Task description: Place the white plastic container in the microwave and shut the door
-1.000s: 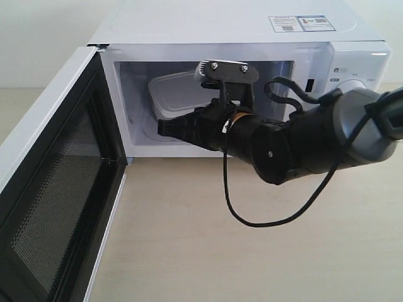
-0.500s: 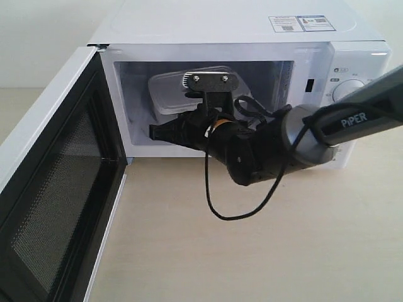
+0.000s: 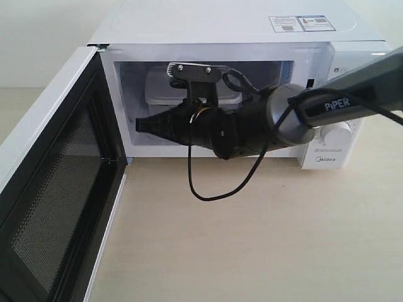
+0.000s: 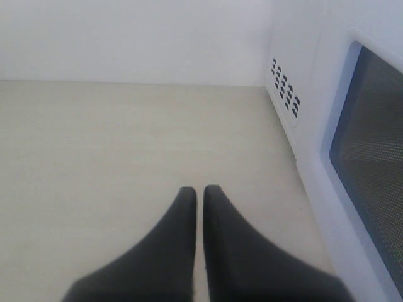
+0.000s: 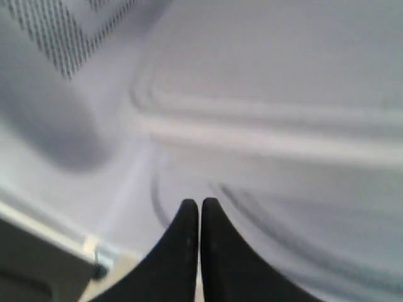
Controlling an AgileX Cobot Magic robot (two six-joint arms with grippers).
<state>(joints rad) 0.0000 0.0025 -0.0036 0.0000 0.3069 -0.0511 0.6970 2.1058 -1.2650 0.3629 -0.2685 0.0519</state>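
Exterior view: right arm (image 3: pixel 277 119) before container (image 3: pixel 157 92)

My right arm (image 3: pixel 343 104) reads "PiPER". The microwave (image 3: pixel 189 22) reads "Midea" at its front's lower right. Its top stickers (image 3: pixel 302 23) are illegible.
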